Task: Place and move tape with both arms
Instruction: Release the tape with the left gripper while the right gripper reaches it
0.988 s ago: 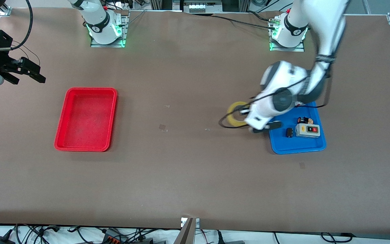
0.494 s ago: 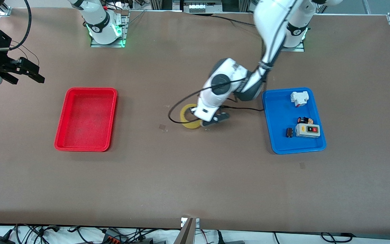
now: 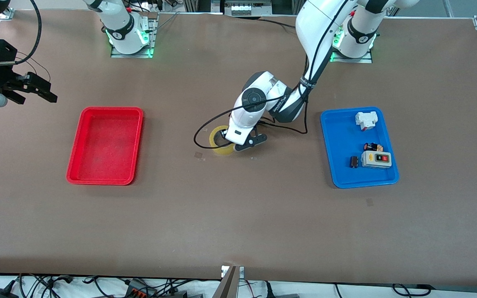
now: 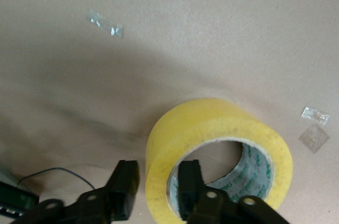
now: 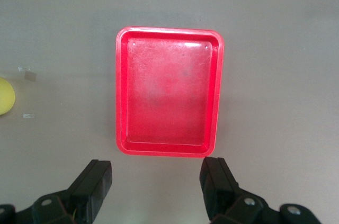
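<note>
Yellow tape (image 3: 221,145) is mid-table, about halfway through the job I'd say.

My left gripper (image 4: 156,189) is letting go of the roll's wall, one finger inside the hollow and one outside. In the front view that's just left of centre frame, between the red tray (image 3: 105,145) at centre-left and the blue tray (image 3: 333,149) at centre-right. The roll is sitting on the tabletop. My right gripper (image 5: 156,184) waits with its fingers spread wide at the left edge of the front view, looking down on the red tray. What's left, I reckon: finish letting go, hand over, tape into red. There's greenish print inside the core, unreadable; the switch box (image 3: 376,159) in the blue tray has nothing legible either.
</note>
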